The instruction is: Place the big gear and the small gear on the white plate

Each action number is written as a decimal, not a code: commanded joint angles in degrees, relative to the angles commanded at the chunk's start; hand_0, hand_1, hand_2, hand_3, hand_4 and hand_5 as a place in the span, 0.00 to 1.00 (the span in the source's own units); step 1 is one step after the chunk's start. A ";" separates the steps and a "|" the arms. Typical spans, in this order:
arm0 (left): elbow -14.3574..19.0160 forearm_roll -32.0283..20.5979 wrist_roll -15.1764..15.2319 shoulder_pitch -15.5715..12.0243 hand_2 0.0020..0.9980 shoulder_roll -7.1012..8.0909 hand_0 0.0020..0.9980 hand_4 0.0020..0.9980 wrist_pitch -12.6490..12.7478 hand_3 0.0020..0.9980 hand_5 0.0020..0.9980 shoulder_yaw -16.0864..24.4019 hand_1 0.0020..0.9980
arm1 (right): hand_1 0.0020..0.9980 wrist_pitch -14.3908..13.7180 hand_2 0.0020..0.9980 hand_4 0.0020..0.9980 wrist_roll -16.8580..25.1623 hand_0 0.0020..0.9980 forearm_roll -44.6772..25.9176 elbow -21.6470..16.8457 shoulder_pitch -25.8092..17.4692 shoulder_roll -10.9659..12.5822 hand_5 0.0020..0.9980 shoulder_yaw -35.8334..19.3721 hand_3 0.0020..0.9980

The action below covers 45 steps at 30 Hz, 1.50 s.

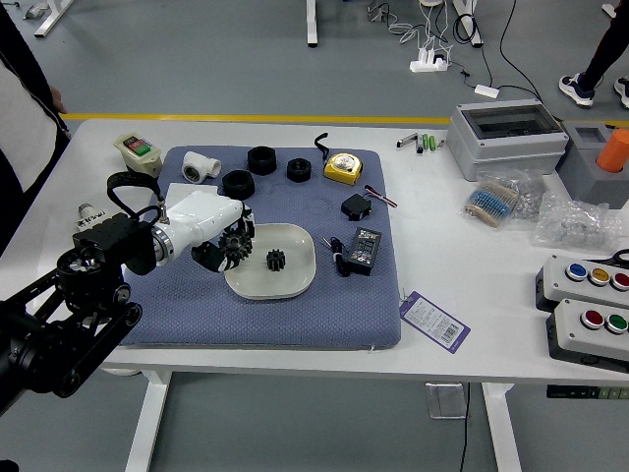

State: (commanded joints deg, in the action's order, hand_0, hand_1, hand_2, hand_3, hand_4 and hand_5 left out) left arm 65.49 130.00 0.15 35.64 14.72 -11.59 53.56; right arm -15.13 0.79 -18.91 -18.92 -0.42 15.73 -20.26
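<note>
The big gear (236, 244) is gripped in your left hand's (202, 218) fingers, over the left edge of the white plate (285, 292), likely so you can lower it beside the small gear (276, 260). That one sits near the plate's middle, so favour the left side; the blue mat (256, 329) beneath probably limits sliding.

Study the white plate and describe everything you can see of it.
The white plate is shallow and off-white, perhaps plastic or ceramic, squarish with rounded corners and a raised rim. It lies flat on the blue-grey mat. The small gear rests near its middle. The left hand holds the big gear at its left edge, hiding some rim; whether either touches the plate cannot be told.
</note>
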 joint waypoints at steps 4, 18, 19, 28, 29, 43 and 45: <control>-0.33 0.00 -0.05 0.15 0.45 -0.31 0.31 0.74 0.15 0.57 0.00 -0.96 0.37 | 0.73 0.05 0.77 0.83 0.01 0.70 -0.01 0.00 0.08 0.02 0.69 0.04 0.60; 0.19 0.00 -0.12 0.57 0.46 -0.60 0.32 1.00 0.38 0.61 0.28 -2.92 0.38 | 0.73 0.07 0.77 0.83 0.01 0.70 0.02 0.02 0.22 0.11 0.69 0.05 0.60; 0.22 0.00 -0.14 0.60 0.46 -0.59 0.32 1.00 0.31 0.61 0.28 -3.00 0.38 | 0.73 0.07 0.77 0.83 0.02 0.70 0.00 0.02 0.22 0.11 0.69 0.04 0.60; 0.30 0.00 -0.23 0.77 0.58 -0.65 0.37 1.00 -0.33 0.69 0.40 -3.21 0.52 | 0.73 0.06 0.78 0.83 0.06 0.70 -0.02 0.03 0.32 0.16 0.69 0.06 0.60; 0.36 0.00 -0.22 0.79 0.58 -0.66 0.37 1.00 -0.18 0.69 0.40 -3.14 0.52 | 0.73 0.06 0.78 0.83 0.06 0.70 -0.01 0.03 0.33 0.17 0.69 0.06 0.60; 1.55 0.00 0.11 0.38 0.61 -0.86 0.37 1.00 2.70 0.69 0.40 -0.33 0.53 | 0.73 0.05 0.78 0.84 0.08 0.70 -0.12 0.05 0.26 0.16 0.70 0.09 0.60; 2.05 0.00 0.31 0.08 0.56 -0.91 0.35 1.00 3.96 0.60 0.25 0.86 0.51 | 0.73 0.04 0.78 0.84 0.09 0.70 -0.13 0.05 0.21 0.14 0.70 0.08 0.60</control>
State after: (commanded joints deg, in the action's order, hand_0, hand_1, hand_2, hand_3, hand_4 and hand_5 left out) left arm 67.54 130.00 0.46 35.72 13.81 -7.63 54.42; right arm -15.09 0.88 -19.04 -18.87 -0.22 15.87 -20.19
